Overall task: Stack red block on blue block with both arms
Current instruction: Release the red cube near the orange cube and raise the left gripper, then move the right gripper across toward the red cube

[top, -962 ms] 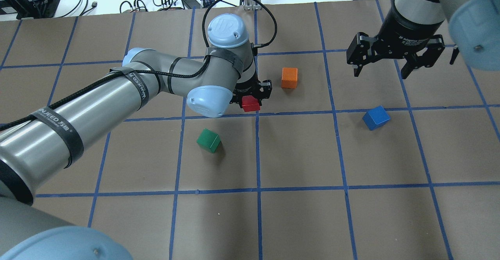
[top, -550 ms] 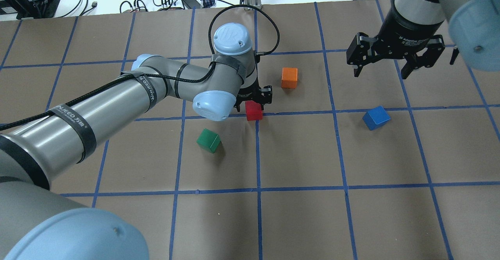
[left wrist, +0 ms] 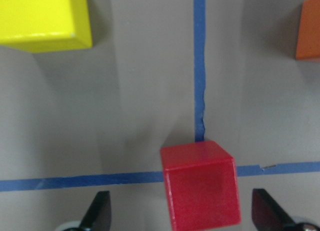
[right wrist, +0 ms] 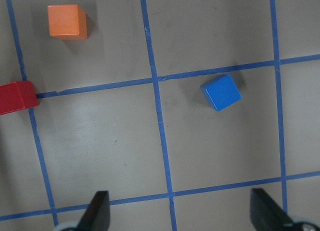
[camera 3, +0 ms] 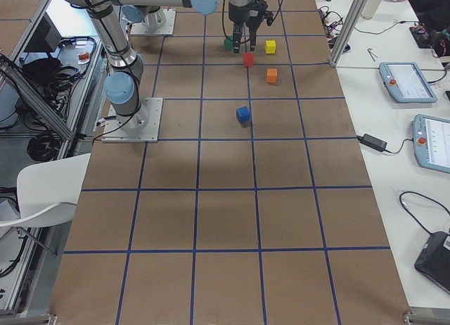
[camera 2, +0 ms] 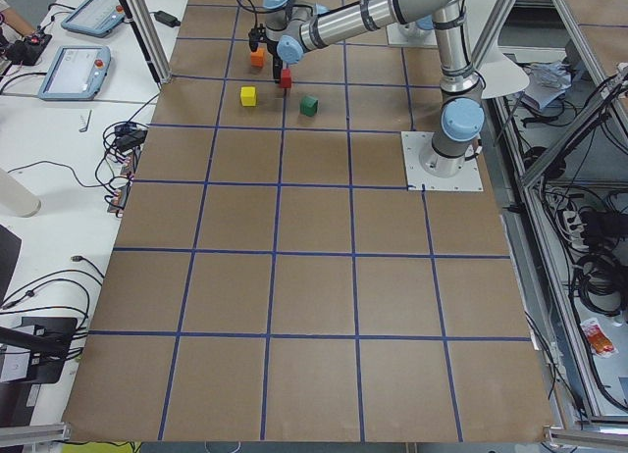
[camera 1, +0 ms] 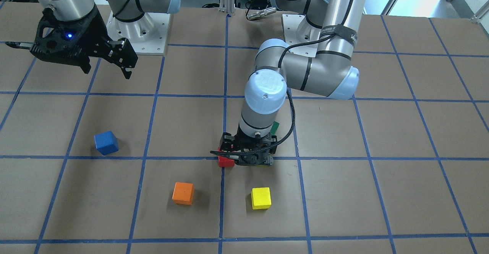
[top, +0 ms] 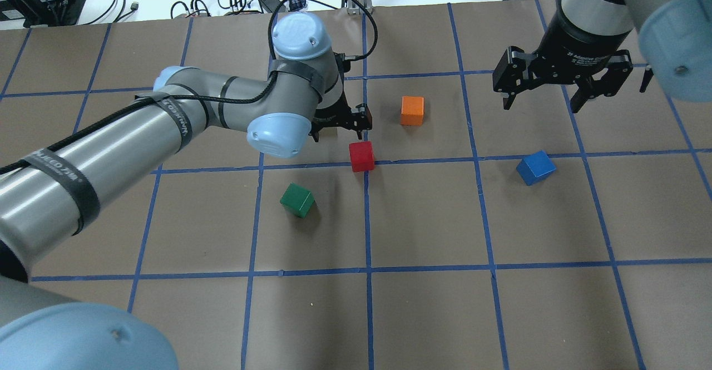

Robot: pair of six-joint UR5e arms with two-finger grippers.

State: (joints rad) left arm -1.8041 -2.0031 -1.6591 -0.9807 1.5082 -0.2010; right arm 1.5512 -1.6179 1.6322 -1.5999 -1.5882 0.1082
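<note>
- Red block (top: 361,156) sits flat at a crossing of tape lines (top: 423,161), square to the grid, with nothing gripping it.
- Blue block (top: 535,167) lies well to its right in about the same row, turned a little off the grid, with nothing on top.
- Left gripper (top: 337,132) hangs close by the red block, on its far side in the overhead view, jaws spread. In the wrist view the block shows between the fingertips (left wrist: 97,211), a shade right of middle and touching neither.
- Left arm is judged much the nearer to the red block. It likely needs only a small shift right and a descent before closing.
- Right gripper (top: 541,105) hovers beyond the blue block and well apart from it, jaws spread and empty.
</note>
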